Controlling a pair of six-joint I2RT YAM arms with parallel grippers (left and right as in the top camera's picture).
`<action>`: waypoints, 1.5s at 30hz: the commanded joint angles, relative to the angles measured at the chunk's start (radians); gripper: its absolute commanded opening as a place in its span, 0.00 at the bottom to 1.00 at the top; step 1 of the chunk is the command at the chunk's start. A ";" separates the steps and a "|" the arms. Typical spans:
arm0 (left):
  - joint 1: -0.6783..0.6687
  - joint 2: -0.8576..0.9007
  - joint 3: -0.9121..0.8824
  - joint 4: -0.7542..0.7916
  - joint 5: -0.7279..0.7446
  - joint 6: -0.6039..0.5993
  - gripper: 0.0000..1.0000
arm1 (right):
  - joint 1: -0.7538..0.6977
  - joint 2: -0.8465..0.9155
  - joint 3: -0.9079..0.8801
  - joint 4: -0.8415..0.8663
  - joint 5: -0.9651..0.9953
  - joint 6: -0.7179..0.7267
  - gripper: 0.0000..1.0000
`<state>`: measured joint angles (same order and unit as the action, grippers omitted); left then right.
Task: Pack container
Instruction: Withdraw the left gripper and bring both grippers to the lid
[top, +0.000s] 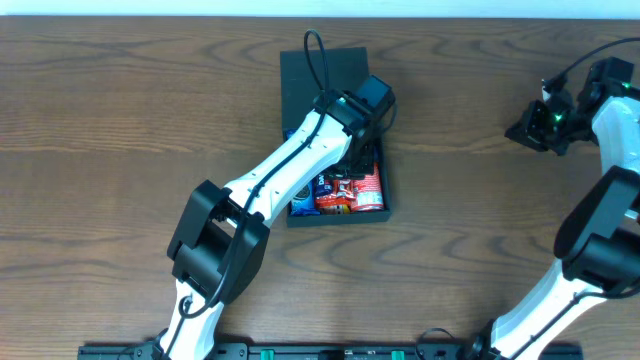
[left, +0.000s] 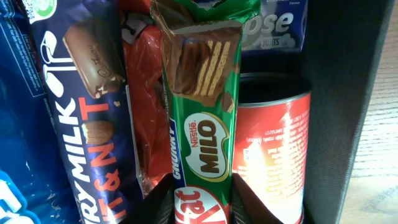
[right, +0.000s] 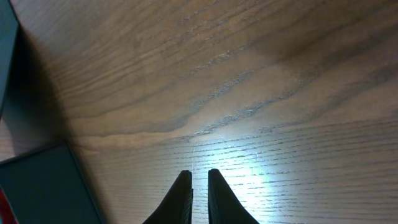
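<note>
Overhead. My left pincer (top: 358, 158) is down inside the container (top: 340, 219), which lies open on the table (top: 120, 120). Its flap lid (top: 322, 75) is folded flat on the far side of the pincer. Bright packs lie on the container's floor around the pincer and on its near side. My right pincer (top: 530, 125) is over bare wood, well apart from the container.

Left wrist. The left pincer (left: 202, 194) is opening around a green KitKat Milo bar (left: 202, 124). One finger (left: 157, 200) is at each long edge, and the bar runs straight out ahead. To the pincer's left a red pack (left: 143, 112) lies just beside the bar. Further left is a dark blue Dairy Milk bar (left: 81, 124). To the right stands a red can (left: 273, 149), touching the bar's edge. Ahead, past the can, lies a white-and-blue pack (left: 273, 28). The container's dark wall rises on the far right, with wood beyond it.

Right wrist. The right pincer (right: 199, 186) is drawn in to a thin slit with nothing between its fingers (right: 180, 196). It is above wood grain. A dark slate-blue surface (right: 43, 186) shows at lower left; I cannot tell what it belongs to.
</note>
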<state>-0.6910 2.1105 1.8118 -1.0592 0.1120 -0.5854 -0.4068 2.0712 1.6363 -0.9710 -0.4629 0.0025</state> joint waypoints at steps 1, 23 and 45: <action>-0.003 0.008 -0.005 -0.006 0.011 -0.021 0.36 | -0.005 -0.001 0.015 0.002 -0.008 -0.019 0.11; 0.107 -0.118 0.182 -0.002 -0.201 0.032 0.06 | 0.067 -0.001 0.015 0.046 -0.080 -0.018 0.02; 0.543 -0.115 -0.311 0.463 0.219 -0.074 0.06 | 0.370 0.134 0.010 0.274 -0.304 0.125 0.01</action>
<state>-0.1585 1.9896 1.5265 -0.6106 0.2626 -0.6048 -0.0532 2.1540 1.6367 -0.7006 -0.6815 0.0723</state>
